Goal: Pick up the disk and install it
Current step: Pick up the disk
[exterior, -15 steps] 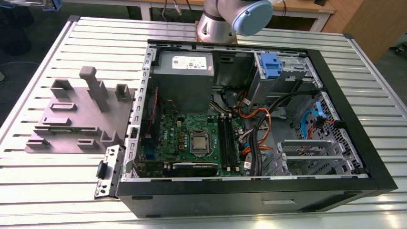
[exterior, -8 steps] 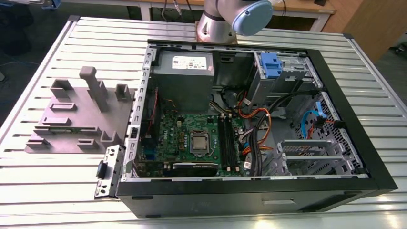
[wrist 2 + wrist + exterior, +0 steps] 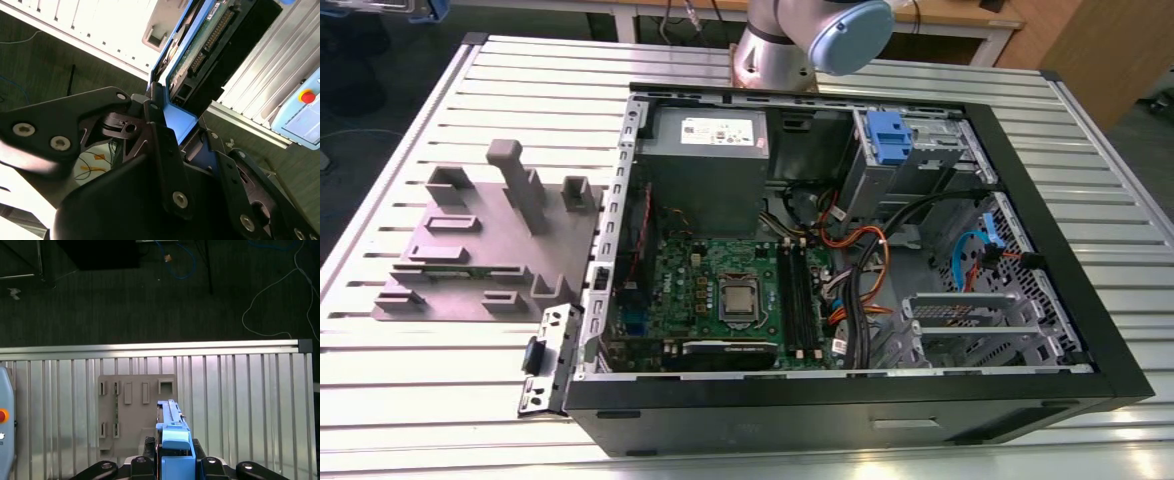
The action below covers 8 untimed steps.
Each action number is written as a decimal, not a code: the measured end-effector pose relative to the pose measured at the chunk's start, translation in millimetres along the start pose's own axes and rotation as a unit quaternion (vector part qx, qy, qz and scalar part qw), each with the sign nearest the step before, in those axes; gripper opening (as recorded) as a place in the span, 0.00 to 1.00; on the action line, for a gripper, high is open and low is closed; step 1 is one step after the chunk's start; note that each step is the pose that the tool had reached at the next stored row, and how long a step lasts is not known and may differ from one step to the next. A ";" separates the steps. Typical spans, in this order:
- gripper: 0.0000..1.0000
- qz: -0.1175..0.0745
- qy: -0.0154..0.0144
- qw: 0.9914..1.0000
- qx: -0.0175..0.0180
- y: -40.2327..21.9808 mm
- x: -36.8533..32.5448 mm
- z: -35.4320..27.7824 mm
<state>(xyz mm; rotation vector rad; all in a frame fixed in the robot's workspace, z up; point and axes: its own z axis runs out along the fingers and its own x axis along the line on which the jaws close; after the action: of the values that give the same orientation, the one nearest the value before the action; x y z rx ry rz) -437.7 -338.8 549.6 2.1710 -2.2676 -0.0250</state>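
In both wrist views my gripper (image 3: 175, 466) is shut on the disk (image 3: 174, 440), a silver drive in a blue plastic carrier. The first wrist view has the disk edge-on, held above the slatted metal table (image 3: 240, 405) near a grey fixture plate (image 3: 135, 400). In the second wrist view the disk (image 3: 200, 45) shows its green circuit-board side and connector, with the gripper (image 3: 167, 127) clamped on the carrier's blue end. The open computer case (image 3: 854, 410) lies on the table in the exterior view, with drive bays at its far right corner.
In the exterior view a grey fixture (image 3: 480, 250) with upright posts sits left of the case. Inside the case are a grey power-supply box (image 3: 707, 150), a motherboard (image 3: 720, 290), cables and a blue bracket (image 3: 887, 135). The arm's base (image 3: 781, 50) stands behind. A red button (image 3: 307, 96) sits on a pale box.
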 end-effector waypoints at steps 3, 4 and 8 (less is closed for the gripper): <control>0.36 0.000 0.000 1.000 0.000 -1.0 8.0 -0.1; 0.36 0.000 0.000 1.000 0.000 -1.8 9.9 -0.1; 0.36 0.000 0.000 1.000 0.000 -10.5 13.4 -0.2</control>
<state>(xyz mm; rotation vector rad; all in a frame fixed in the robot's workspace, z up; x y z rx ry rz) -427.8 -352.7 549.5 2.1711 -2.2676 -0.0250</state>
